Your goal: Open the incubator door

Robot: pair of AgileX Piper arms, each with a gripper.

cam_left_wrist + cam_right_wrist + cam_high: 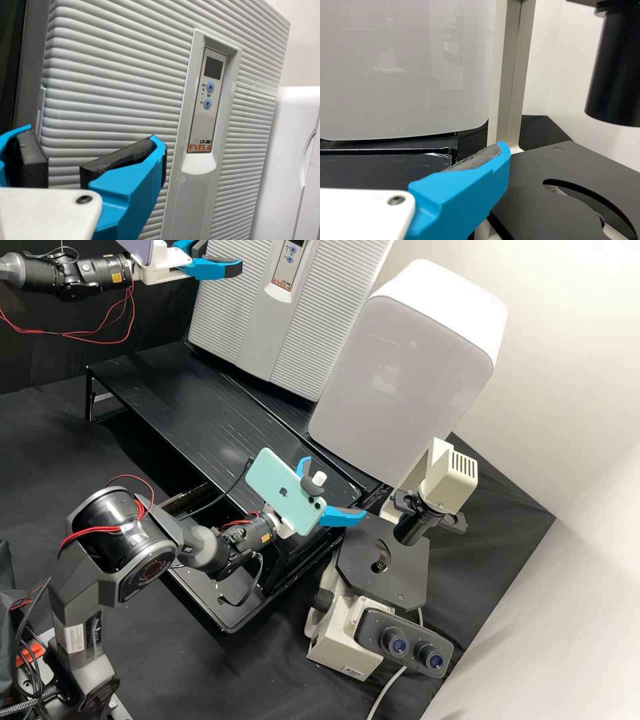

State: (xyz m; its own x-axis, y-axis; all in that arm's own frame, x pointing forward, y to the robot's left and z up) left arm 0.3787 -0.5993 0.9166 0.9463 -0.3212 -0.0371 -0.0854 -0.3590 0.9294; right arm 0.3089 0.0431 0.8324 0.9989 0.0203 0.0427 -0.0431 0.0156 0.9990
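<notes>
The incubator [233,313] stands at the back in the high view, its pale grey ribbed front door facing the bench. My left gripper [223,257] is open before its upper left part, with nothing seen between the fingers. In the left wrist view the same gripper [64,162] has its dark pads apart, in front of the ribbed door [115,80] and near its side edge; contact cannot be told. My right gripper [335,488] is open beside the microscope. One blue finger of the right gripper [465,192] shows in the right wrist view.
A white rounded cabinet [407,367] stands right of the incubator. The microscope [383,567] is at the front right. A black raised shelf [180,413] runs below the incubator. A mint phone [283,490] is mounted on the right arm.
</notes>
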